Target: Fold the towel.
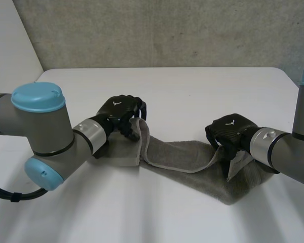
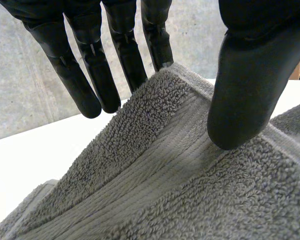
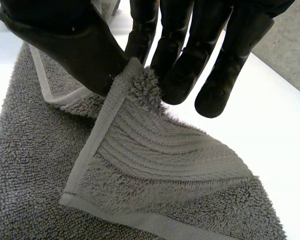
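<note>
On the white table (image 1: 192, 86), across its near middle, the grey towel (image 1: 185, 164) is lying as a long bunched strip running left to right; its middle is resting on the tabletop and both ends are raised off it; a flat folded part is lying at the left end, just under the left hand (image 1: 116, 109). At that left end the left hand is part open around a raised edge of the towel; in the left wrist view its thumb (image 2: 250, 85) is lying over the ribbed band on one face while the fingers (image 2: 125, 55) are standing nearly straight along the other face, two of them tucked behind the edge; so the cloth is loose between thumb and fingers. At the right end the right hand (image 1: 232, 129) is hovering over the towel with a corner hanging from it; in the right wrist view the thumb (image 3: 75, 50) and the fingers (image 3: 185, 65) are closing narrowly on the tip of that corner, right at the pale hem (image 3: 90, 150); the corner is draping down from the pinch onto the rest of the towel. Both hands are well apart, one at each end; the left arm (image 1: 45, 131) is reaching in from the near left; the right arm (image 1: 289, 152) is reaching in from the near right; a grey wall (image 1: 167, 30) is standing behind the far edge of the table.
</note>
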Tool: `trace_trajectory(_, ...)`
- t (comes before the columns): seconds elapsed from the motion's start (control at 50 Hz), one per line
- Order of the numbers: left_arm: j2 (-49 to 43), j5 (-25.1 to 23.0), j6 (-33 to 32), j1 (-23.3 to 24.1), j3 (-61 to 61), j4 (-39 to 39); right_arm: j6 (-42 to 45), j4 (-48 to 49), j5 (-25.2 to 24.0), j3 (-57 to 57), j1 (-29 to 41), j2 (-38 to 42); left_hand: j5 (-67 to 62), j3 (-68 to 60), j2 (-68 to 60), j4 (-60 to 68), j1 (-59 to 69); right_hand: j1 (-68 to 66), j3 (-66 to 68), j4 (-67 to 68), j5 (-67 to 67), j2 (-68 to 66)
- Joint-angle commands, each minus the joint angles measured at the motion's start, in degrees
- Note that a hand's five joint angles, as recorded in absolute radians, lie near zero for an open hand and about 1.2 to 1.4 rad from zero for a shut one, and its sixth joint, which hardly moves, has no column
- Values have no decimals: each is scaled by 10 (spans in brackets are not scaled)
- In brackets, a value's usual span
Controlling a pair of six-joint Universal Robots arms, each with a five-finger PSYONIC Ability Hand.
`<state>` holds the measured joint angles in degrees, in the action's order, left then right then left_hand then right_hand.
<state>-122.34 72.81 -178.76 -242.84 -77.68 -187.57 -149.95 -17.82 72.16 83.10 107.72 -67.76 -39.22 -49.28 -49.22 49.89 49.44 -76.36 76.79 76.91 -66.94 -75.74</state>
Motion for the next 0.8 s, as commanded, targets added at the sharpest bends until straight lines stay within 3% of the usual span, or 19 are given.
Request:
trace_trajectory(0.02,-3,1,4,14,11,8,0,3,0,0,1,0,7,7,6,-13,-9,-36,32,31,-31,-43)
trace_trajectory(0.3,-38,67,35,38,52,11,0,4,0,2,4,0,10,10,10,-17,-12,-36,32,31,-31,-43)
trace_trajectory(0.42,-23,71,35,47,46,14,0,4,0,4,3,0,27,27,27,-33,-29,-36,32,31,-31,-43)
trace_trajectory(0.62,26,88,35,54,33,19,0,5,0,6,6,0,190,190,190,-196,-192,-36,32,31,-31,-43)
trace_trajectory(0.8,-14,90,26,70,44,16,0,5,0,6,7,0,205,206,205,-212,-207,-36,32,31,-31,-43)
